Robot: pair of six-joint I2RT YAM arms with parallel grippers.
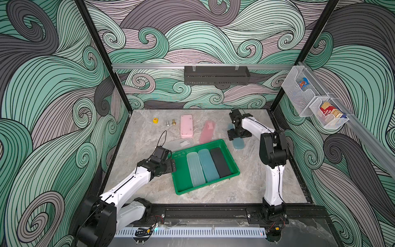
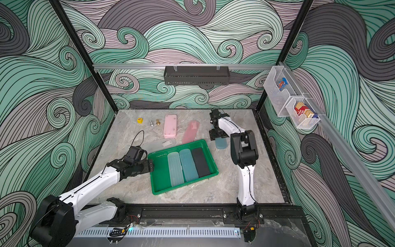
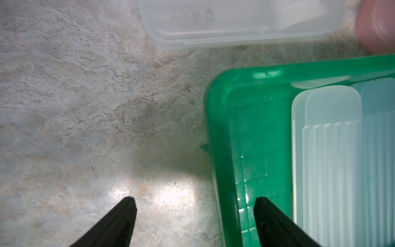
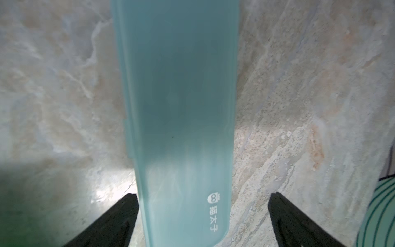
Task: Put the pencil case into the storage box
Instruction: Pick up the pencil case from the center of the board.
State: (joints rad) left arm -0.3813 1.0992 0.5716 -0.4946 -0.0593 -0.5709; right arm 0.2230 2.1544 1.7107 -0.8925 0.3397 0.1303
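The storage box (image 1: pixel 181 177) sits at mid-counter (image 1: pixel 245 186), skewed to the counter edges. It contains three items side by side: a frosted case (image 1: pixel 195 171), a teal case (image 1: pixel 208 165) and a black case (image 1: pixel 220 162). The blue pencil case (image 4: pixel 177 107) lies flat on the counter outside the box, toward the right edge. The right tool (image 4: pixel 203 196) is released, its fingers straddling one end of this case. The left tool (image 3: pixel 195 200) is released and empty, straddling the box wall nearest the left edge.
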